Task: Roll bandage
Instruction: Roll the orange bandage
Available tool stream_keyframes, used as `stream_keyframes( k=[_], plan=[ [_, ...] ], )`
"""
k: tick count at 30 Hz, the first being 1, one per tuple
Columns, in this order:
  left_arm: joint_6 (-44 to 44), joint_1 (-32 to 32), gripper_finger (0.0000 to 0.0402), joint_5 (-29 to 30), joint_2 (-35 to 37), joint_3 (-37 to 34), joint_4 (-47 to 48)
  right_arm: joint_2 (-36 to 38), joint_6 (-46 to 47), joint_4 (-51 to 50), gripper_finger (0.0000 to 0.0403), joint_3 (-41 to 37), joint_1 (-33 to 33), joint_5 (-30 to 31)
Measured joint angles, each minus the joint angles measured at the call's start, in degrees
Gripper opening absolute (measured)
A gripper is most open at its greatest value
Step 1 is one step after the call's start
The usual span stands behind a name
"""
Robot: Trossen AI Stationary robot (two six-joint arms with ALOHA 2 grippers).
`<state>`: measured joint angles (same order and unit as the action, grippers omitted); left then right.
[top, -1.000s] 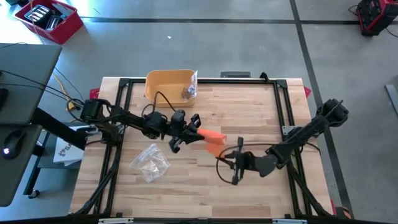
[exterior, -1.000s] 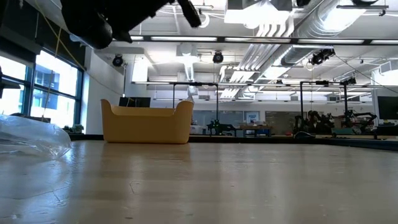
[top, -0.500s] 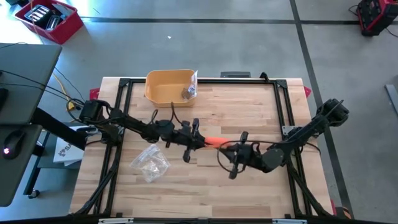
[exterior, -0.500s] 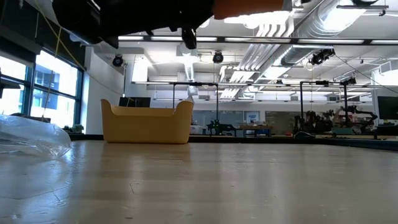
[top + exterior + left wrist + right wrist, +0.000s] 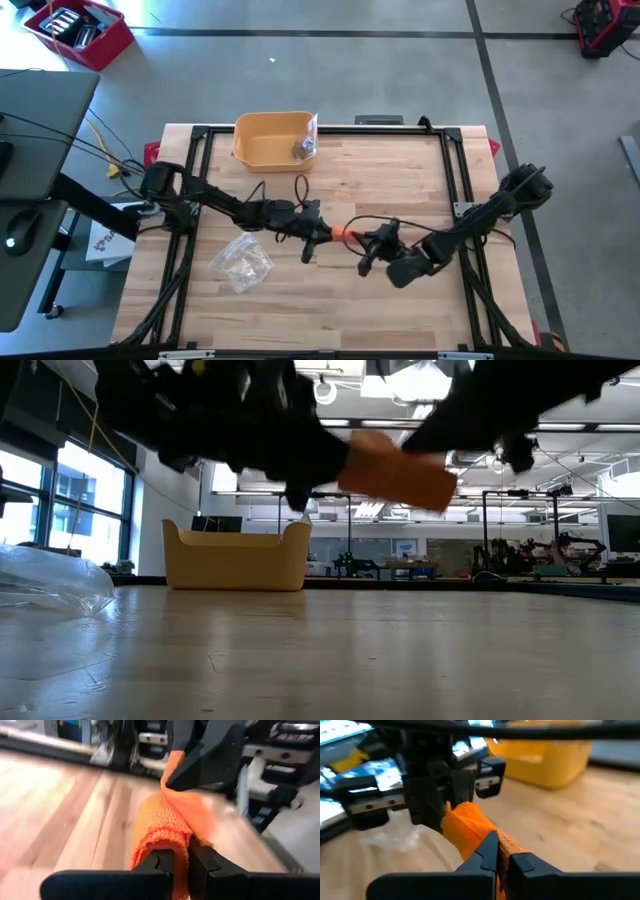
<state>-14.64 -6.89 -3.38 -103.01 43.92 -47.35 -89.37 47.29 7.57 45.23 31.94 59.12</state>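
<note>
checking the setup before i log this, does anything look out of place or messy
Only the crumpled clear plastic wrapper lying loose on the wooden table, left of the arms. The orange bandage is held in the air between the left gripper and right gripper, as expected.

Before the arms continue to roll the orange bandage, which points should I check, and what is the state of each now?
1. Left claw shut on the bandage: ok.
2. Right claw shut on the bandage's other end: ok.
3. Bandage held above the table, not touching: ok.
4. Plastic bag away from both claws: ok.
5. Yellow bin away from the arms: ok.
6. Bandage wound evenly: cannot tell.
</note>
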Motion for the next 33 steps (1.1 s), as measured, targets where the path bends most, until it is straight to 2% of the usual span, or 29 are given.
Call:
stream_keyframes(
  k=[6, 11, 15, 22, 26, 33],
  plan=[
    [-0.35, 3.79, 0.0014, -1.31, -7.27, 0.21, 0.02, -7.78, 6.42, -1.12, 0.0, 0.0, -3.33, -2.15],
    [-7.89, 8.05, 0.0014, -8.71, -12.99, 0.2, -4.66, -10.59, 9.6, -4.73, 0.0, -0.01, -7.5, -5.95],
    [-15.07, 11.28, 0.0014, -12.68, -15.28, 0.61, -6.26, -10.88, 7.62, -6.7, 0.0, 0.0, -11.1, -10.78],
    [-21.36, 14.35, 0.0014, -13.74, -16.75, 0.81, -7.74, -10.68, 1.4, -7.18, 0.0003, 0.02, -16.9, -13.99],
    [-23.08, 14.83, 0.0014, -13.79, -16.77, 0.79, -7.27, -10.03, -3.42, -6.99, 0.0036, 0.02, -19.51, -17.3],
    [-24.88, 14.88, 0.0014, -13.51, -16.86, 0.74, -7.06, -4.19, -9.26, -11.54, 0.0132, 0.02, -22.62, -23.7]
  ],
)
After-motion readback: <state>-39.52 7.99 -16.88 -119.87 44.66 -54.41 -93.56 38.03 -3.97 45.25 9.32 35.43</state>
